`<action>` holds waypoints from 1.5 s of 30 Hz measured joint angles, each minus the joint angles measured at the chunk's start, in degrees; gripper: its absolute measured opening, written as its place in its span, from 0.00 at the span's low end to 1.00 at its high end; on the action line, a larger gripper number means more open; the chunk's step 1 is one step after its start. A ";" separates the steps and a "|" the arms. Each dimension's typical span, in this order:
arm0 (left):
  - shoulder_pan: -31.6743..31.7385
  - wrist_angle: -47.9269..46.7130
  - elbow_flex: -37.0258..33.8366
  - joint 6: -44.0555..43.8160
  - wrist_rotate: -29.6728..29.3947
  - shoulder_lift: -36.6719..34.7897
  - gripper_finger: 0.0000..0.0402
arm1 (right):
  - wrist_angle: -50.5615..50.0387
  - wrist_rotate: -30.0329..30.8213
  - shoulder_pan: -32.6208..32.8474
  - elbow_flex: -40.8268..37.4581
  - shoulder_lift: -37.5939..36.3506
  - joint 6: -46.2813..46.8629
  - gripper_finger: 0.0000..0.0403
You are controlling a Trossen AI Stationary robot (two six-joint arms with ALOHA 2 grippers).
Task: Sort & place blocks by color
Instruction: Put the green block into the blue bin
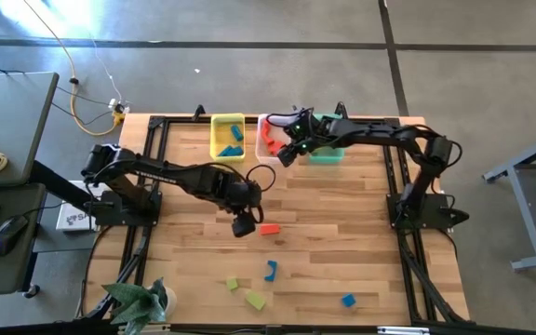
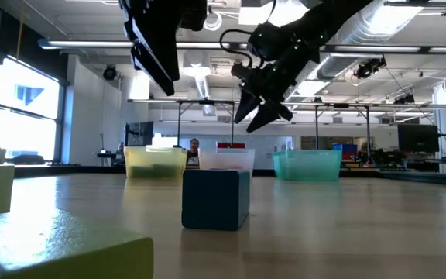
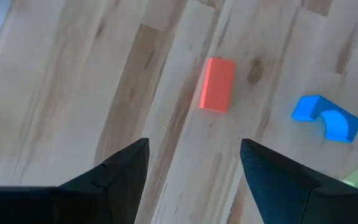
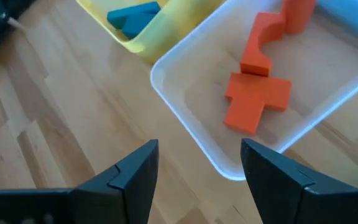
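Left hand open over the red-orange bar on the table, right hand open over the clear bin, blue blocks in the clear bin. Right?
Not quite. The clear bin holds red-orange blocks; the blue blocks lie in the yellow bin, as the right wrist view shows. The rest stands: the left hand is open above the red-orange bar, and the right hand is open over the clear bin's edge.

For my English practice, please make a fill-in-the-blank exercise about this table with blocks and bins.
1. The small blue blocks lie in the ____ plastic bin.
2. The clear plastic bin holds blocks of ____ colour.
3. The open left gripper hangs above a red-orange ____ block.
4. The open right gripper holds ____.

Missing words: yellow; red-orange; bar; nothing
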 joint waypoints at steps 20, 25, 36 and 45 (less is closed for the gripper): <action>-5.97 0.28 0.00 1.53 -0.01 0.00 0.61 | -3.67 5.06 8.00 0.00 -3.34 6.78 0.54; -7.72 0.34 -0.01 -2.26 -0.01 0.00 0.61 | -6.62 5.16 9.49 -0.04 -3.72 5.28 0.54; -15.71 2.23 -0.01 -6.08 3.29 -0.02 0.61 | -13.47 4.90 12.63 -0.03 -4.88 0.26 0.54; -24.00 3.78 -0.01 -18.22 3.36 -0.02 0.61 | -14.59 4.91 15.74 -0.04 -4.88 -0.76 0.54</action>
